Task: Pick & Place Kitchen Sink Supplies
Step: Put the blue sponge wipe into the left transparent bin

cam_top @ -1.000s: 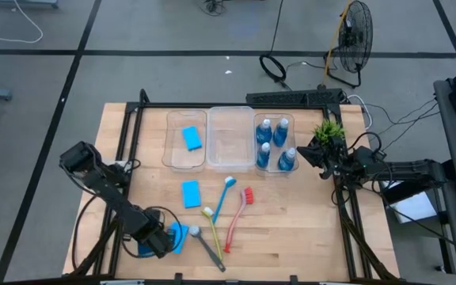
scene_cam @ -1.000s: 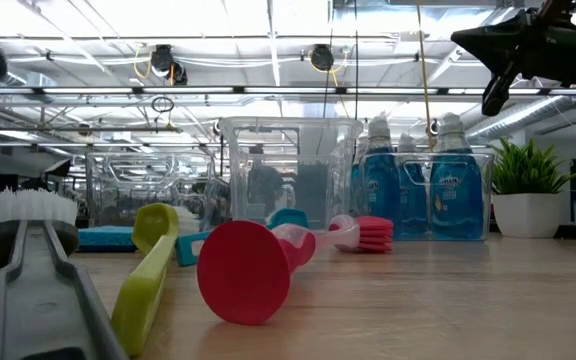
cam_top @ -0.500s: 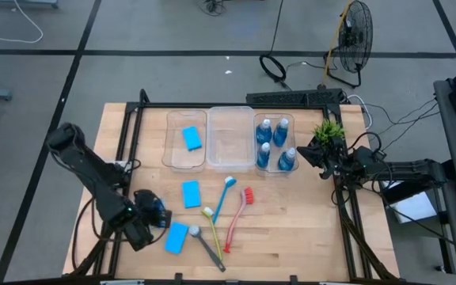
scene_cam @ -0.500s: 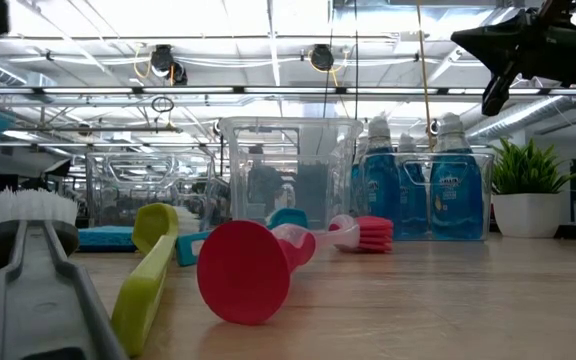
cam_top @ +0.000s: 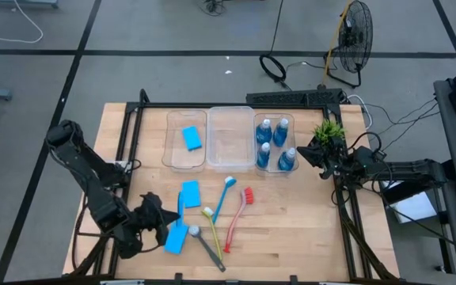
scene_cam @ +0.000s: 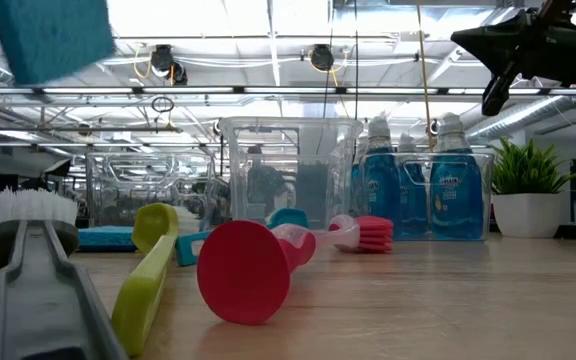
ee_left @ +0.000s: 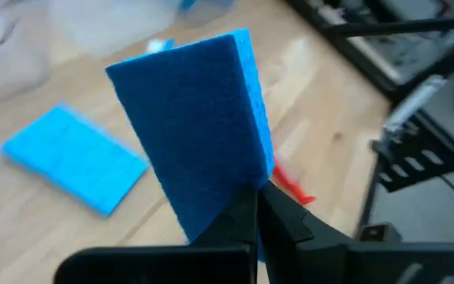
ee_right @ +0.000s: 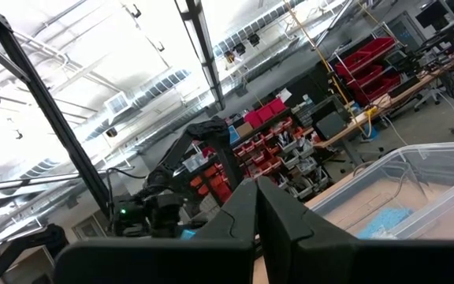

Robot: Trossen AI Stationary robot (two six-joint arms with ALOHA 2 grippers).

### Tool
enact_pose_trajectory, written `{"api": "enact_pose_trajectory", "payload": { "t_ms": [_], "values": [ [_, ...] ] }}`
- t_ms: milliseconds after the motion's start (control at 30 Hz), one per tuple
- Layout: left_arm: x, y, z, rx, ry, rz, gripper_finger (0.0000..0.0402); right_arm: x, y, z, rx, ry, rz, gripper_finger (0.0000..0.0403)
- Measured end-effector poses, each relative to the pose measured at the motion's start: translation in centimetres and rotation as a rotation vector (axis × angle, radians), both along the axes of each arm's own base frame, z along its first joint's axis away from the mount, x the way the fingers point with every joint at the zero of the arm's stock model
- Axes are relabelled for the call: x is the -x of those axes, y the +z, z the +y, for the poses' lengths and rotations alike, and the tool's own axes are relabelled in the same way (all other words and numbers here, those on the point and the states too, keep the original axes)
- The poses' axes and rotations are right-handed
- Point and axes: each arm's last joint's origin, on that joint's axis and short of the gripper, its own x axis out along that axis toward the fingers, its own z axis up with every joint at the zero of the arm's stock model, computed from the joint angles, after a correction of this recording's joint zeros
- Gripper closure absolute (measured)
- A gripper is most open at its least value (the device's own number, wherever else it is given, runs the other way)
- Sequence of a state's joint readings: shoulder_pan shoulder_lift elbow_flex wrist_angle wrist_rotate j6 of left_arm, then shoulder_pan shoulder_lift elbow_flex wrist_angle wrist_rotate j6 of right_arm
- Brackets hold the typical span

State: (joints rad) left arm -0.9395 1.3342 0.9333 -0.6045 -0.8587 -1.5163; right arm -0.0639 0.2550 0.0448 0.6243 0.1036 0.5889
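My left gripper [cam_top: 167, 215] is near the table's near-left corner, shut on a flat blue sponge [ee_left: 195, 118], which shows high up in the low view [scene_cam: 48, 35]. Two more sponges lie flat on the table [cam_top: 190, 192] [cam_top: 175, 238]. Another lies in the left clear bin [cam_top: 191, 138]. Blue [cam_top: 224, 194], red [cam_top: 241, 215], yellow-green [cam_top: 212, 228] and grey [cam_top: 205, 245] brushes lie side by side on the wood. Bottles of blue liquid [cam_top: 274, 142] stand in the right bin. My right gripper [cam_top: 317, 155] is shut and waits in the air beside the potted plant [cam_top: 329, 129]. My left gripper pinches the sponge between its two fingers at one edge near a corner [ee_left: 247, 185], across its thin side. The sponge is lifted clear of the table. It stands on edge beyond the fingertips, with its broad face toward the wrist camera.
Three clear bins stand in a row at the table's far side; the middle one [cam_top: 229, 138] holds nothing. A black frame rail [cam_top: 347, 214] runs along the table's right edge. Bare wood [cam_top: 291, 229] lies right of the brushes.
My left gripper has risen from the near-left corner and swung toward the table's right, turning as it went. It carries a sponge, which has climbed to the top of the low view. The sponge by the grey brush has stayed on the table.
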Motion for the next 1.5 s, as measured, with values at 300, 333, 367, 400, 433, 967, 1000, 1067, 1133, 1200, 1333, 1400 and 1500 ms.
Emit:
{"api": "enact_pose_trajectory", "payload": {
  "t_ms": [300,333,367,400,433,967,1000,1067,1133,1200,1333,1400,1500],
  "values": [
    [-0.3,0.9,-0.8,-0.089,-0.021,-0.135,0.0401,0.0,0.0,0.0,0.001,0.0,0.001,0.0403],
    [-0.2,0.9,-0.8,-0.082,-0.015,-0.133,0.0401,0.0,0.0,0.0,0.0,0.0,0.0,0.0403],
    [-0.2,0.9,-0.7,-0.074,-0.01,-0.128,0.0401,0.0,0.0,0.0,0.0,0.0,0.0,0.0403],
    [-0.2,0.8,-0.6,-0.062,-0.005,-0.115,0.0401,0.0,0.0,0.0,-0.001,0.0,0.001,0.0403],
    [-0.2,0.6,-0.4,-0.044,0.003,-0.095,0.0401,0.0,0.0,0.0,-0.001,0.0,0.001,0.0403],
    [-2.4,-1.6,5.1,0.3,0.216,0.471,0.0401,-0.1,-0.3,0.2,0.181,0.02,0.056,0.0403],
    [-2.6,-1.5,5.4,0.301,0.217,0.478,0.0401,-0.2,-0.4,0.2,0.192,0.016,0.063,0.0403],
    [-3.1,-1.0,5.8,0.3,0.205,0.482,0.0401,-0.2,-0.4,0.2,0.213,0.009,0.074,0.0403],
    [-3.6,-0.2,6.3,0.293,0.192,0.483,0.0401,-0.3,-0.7,0.2,0.231,0.008,0.104,0.0403],
    [-4.1,0.9,6.9,0.277,0.199,0.487,0.0401,-0.4,-1.2,0.2,0.232,0.014,0.154,0.0403],
    [-4.3,3.5,8.7,0.23,0.25,0.539,0.0401,-0.6,-2.1,0.2,0.216,0.029,0.255,0.0403],
    [-4.4,4.8,9.8,0.215,0.287,0.569,0.0401,-0.6,-2.3,0.2,0.212,0.032,0.277,0.0403],
    [-4.6,6.6,11.7,0.2,0.331,0.595,0.0401,-0.6,-2.3,0.2,0.22,0.028,0.279,0.0403]
  ]
}}
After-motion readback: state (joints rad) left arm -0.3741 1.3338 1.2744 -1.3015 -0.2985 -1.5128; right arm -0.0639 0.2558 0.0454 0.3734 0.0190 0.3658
